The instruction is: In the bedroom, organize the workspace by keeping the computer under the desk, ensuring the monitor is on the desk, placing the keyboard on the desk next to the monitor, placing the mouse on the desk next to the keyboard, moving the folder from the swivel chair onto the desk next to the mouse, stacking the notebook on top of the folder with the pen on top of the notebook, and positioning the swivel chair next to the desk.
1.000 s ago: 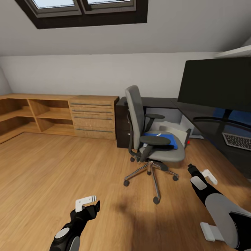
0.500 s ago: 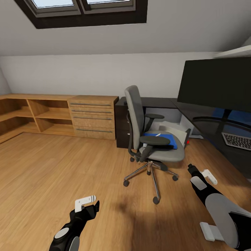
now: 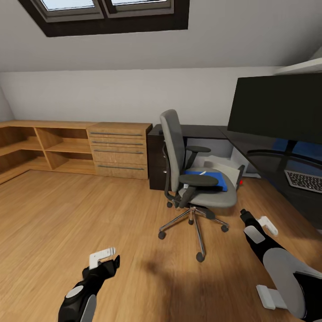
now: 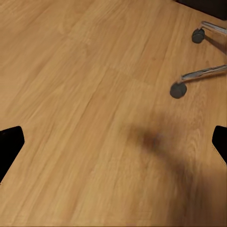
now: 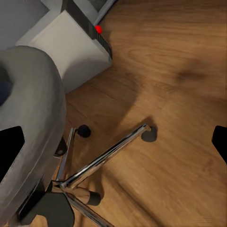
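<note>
Since the earlier frame the left hand [image 3: 103, 258] has been drifting slightly up and toward the left edge of the head view, while the chair and desk are keeping their places. The swivel chair [image 3: 193, 179] is standing on the wooden floor [image 3: 67, 214] ahead of both hands, nearer the right hand [image 3: 256, 222], its backrest facing the left. The blue folder [image 3: 206, 178] is lying flat on the seat, its long axis running across the seat toward the desk [image 3: 277, 167], with a white object on it that is too small to identify. The monitor [image 3: 279, 107] is standing upright on the desk, and the keyboard [image 3: 305, 180] is lying in front of it. The white computer [image 5: 61, 45] is sitting on the floor just beside the chair base. Both hands are hanging empty above the floor, fingers spread wide apart at the edges of each wrist view, touching nothing.
</note>
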Controlling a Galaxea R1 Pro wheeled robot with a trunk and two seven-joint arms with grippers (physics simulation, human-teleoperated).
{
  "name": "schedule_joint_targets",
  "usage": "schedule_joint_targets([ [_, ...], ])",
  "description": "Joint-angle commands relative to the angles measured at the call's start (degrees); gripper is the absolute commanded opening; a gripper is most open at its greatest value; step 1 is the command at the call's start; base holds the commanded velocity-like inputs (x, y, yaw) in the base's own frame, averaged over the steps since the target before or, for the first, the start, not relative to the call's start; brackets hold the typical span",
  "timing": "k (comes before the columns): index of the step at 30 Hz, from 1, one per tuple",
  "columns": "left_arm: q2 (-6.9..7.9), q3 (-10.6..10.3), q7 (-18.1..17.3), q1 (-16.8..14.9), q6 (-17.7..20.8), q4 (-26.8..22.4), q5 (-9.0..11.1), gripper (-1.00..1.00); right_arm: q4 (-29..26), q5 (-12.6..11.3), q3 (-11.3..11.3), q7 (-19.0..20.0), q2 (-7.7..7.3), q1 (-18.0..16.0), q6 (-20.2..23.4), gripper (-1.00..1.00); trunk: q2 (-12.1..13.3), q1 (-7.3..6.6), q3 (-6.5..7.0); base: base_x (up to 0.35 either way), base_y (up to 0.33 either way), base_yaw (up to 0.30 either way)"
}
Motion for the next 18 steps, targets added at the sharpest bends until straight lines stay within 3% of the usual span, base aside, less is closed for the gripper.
schedule_joint_targets([
  [1,0.02,0.03,0.44,-1.35,0.27,1.09,0.62,1.00,-0.10,-0.60,0.35,-0.06,-0.05,-0.02,-0.19,1.00,-0.03,-0.01,-0.06,0.000,0.000,0.000],
  [6,0.76,0.52,0.12,-12.76,0.93,14.44,0.87,1.00,-1.08,-0.36,0.60,-0.22,-1.60,-0.35,0.25,1.00,-0.03,-0.01,-0.06,0.000,0.000,0.000],
  [10,0.89,0.56,-0.15,-15.97,0.87,18.25,0.96,1.00,-1.34,1.43,0.64,-0.50,-2.40,-1.75,0.85,1.00,-0.03,-0.01,-0.06,0.000,0.000,0.000],
  [13,0.93,0.53,-0.28,-16.81,0.87,16.56,0.96,1.00,-1.24,3.38,0.62,-1.41,-2.55,-3.46,2.60,1.00,-0.03,-0.01,-0.06,0.000,0.000,0.000],
  [18,1.17,0.52,-0.34,-16.27,1.04,11.01,0.91,1.00,-0.84,3.95,0.22,-1.88,-2.58,-4.22,4.31,1.00,-0.03,-0.01,-0.06,0.000,0.000,0.000],
])
